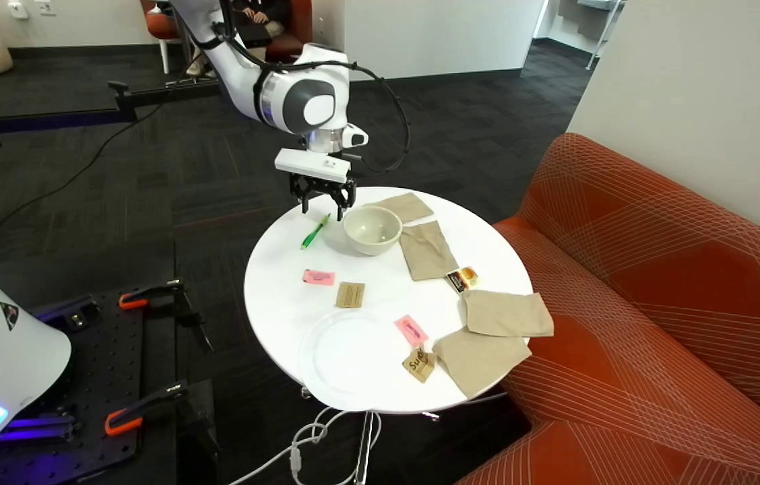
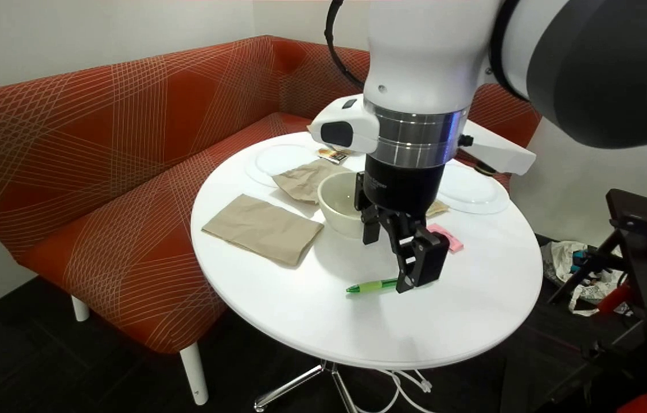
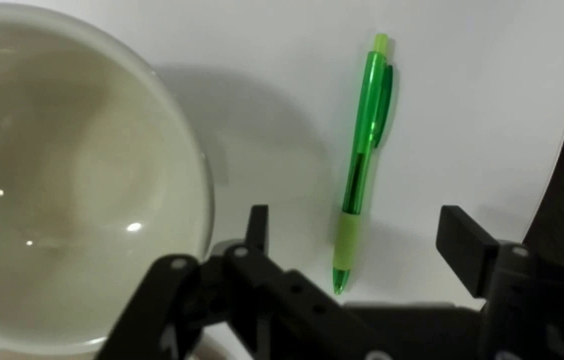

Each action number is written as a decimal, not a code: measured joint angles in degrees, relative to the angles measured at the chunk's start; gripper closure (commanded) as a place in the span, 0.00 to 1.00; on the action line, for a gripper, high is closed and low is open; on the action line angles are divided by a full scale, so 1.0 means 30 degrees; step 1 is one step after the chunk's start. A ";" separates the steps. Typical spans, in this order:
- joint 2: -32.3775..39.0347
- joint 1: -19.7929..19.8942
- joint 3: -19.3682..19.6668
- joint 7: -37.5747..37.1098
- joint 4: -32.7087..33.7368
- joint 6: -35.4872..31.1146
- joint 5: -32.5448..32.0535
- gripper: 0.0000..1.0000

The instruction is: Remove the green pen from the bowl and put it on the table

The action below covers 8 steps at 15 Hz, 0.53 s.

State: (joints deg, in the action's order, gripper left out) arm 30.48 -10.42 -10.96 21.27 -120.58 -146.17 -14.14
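The green pen [image 1: 315,232] lies flat on the white round table [image 1: 272,283], beside the bowl and outside it. It also shows in an exterior view [image 2: 370,286] and the wrist view [image 3: 359,150]. The whitish bowl [image 1: 372,246] stands upright on the table; what shows of its inside is bare [image 2: 336,221] [image 3: 127,170]. My gripper [image 1: 322,211] is open and empty above the table near the pen. In the wrist view the pen's tip end lies between the spread fingers [image 3: 354,230], with the left finger close to the bowl's rim. In an exterior view the gripper [image 2: 390,261] partly hides bowl and pen.
Tan napkins [image 1: 428,250] lie beside the bowl and at the table's edge [image 1: 508,313]. Pink packets [image 1: 319,277], brown packets [image 1: 350,295] and a clear plate [image 1: 353,357] lie on the table. A red bench [image 1: 595,323] borders the table.
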 measured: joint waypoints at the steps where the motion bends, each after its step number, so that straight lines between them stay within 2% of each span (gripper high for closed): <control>1: -0.0136 0.0088 -0.0054 0.0000 -0.0027 0.0003 0.0080 0.00; 8: -0.2870 0.1089 -0.0603 0.0002 -0.1573 -0.0032 0.1418 0.00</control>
State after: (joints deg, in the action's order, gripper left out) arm 21.87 -7.16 -12.77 21.28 -125.30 -146.27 -9.89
